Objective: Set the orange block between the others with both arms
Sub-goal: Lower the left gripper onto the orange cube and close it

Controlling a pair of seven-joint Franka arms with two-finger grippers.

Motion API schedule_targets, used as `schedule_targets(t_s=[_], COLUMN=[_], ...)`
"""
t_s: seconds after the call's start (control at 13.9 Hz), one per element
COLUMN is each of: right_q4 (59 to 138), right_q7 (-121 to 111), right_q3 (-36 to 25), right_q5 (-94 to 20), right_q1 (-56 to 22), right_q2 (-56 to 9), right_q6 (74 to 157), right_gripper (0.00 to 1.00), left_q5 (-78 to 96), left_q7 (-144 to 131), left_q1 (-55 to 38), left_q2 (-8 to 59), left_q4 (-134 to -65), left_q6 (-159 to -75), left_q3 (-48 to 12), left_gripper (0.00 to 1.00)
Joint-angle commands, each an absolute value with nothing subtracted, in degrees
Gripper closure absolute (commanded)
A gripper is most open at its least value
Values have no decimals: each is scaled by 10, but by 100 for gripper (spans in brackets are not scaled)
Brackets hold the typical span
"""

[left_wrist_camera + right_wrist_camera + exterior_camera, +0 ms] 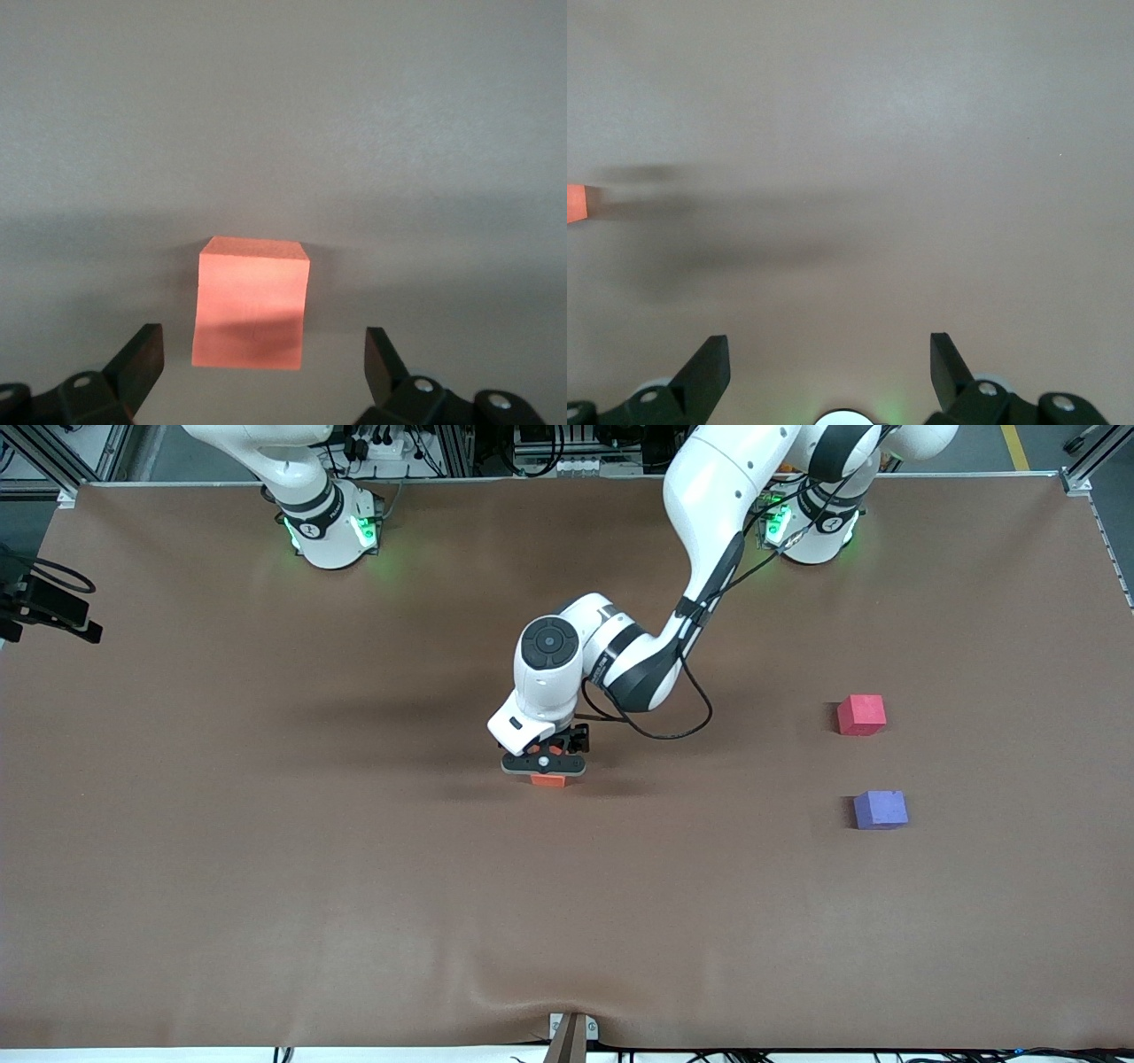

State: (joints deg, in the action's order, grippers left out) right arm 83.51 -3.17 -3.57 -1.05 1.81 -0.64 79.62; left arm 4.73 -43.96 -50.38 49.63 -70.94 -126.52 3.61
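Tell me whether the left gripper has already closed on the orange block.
No: in the left wrist view the left gripper is open, its fingers standing clear of the orange block on either side.

A brown matte cloth cover (266, 868) spans the whole tabletop and shows shallow wrinkles toward the edge nearest the front camera. A small grey metal bracket (571, 1032) sits at the middle of that edge. The black right gripper hangs open high above the table at the right arm's end.
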Motion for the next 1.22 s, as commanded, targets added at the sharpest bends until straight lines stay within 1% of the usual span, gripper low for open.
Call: schedule_targets(t_s=[0.0, 0.14, 0.93, 1.01, 1.15], right_q4=[833, 833, 833, 833, 834], right_q7=[-40, -40, -40, -40, -40], right_q3=[-25, -25, -25, -25, -25], right_q5=[-2, -3, -2, -2, -1], right_q1=[29, 29, 29, 29, 30], right_q2=[-1, -1, -1, -1, -1], right_q6=[791, 792, 792, 792, 792], right_gripper=[0, 0, 0, 0, 0], left_q5=[46, 45, 43, 42, 19], left_q7=[-447, -445, -430, -423, -422], left_q1=[-530, -531, -533, -533, -533], left_q2=[516, 530, 545, 549, 550], left_q4=[-689, -690, -694, -694, -694], left_q6=[-1266, -1277, -1295, -1295, -1295], left_q3=[69, 71, 70, 70, 69], left_gripper=[0, 0, 0, 6, 40])
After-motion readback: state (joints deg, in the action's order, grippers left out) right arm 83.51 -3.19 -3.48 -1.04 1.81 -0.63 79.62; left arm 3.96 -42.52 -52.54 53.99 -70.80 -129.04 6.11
